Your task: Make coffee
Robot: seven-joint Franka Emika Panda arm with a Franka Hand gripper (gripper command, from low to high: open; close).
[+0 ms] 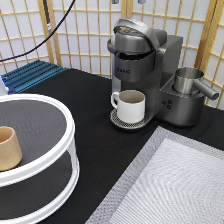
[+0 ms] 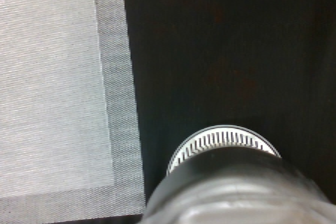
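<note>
The gripper's fingertips show at the top edge of the exterior view. A grey pod coffee machine [image 1: 145, 65] stands at the back of the black table. A white mug [image 1: 131, 105] with a handle sits on its round drip tray [image 1: 120, 121], under the spout. The wrist view looks straight down on the machine's rounded top [image 2: 232, 195] and the slotted drip tray [image 2: 225, 142] beneath it. The coffee is out of view in both pictures.
A white two-tier round stand [image 1: 65, 150] fills the exterior view's left, with a tan handleless cup [image 1: 9, 147] on its upper shelf. A metal jug [image 1: 189, 80] sits on the machine's right side. A grey woven mat [image 1: 175, 185] covers the bottom right. A paper screen stands behind.
</note>
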